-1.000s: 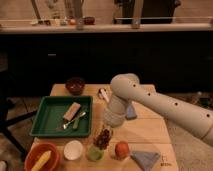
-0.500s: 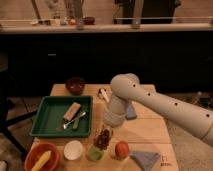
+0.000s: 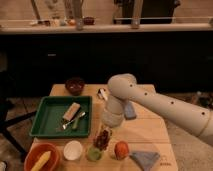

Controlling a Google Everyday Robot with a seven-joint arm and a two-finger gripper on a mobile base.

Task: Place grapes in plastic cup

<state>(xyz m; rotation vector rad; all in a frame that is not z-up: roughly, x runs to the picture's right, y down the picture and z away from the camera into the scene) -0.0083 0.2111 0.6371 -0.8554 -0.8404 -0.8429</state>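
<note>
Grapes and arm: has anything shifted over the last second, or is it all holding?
Nothing visibly changed. The gripper still hangs over the table's front edge, its jaws shut on the grapes, which remain just above and right of the plastic cup. The green tray, white bowl and orange-red fruit stayed where they were.

The pincer (image 3: 106, 131), in smooth white plastic, is gripping glossy grapes (image 3: 103, 140) at lower centre above the matt wooden bench (image 3: 145, 131), beside a translucent plastic cup (image 3: 94, 154).
</note>
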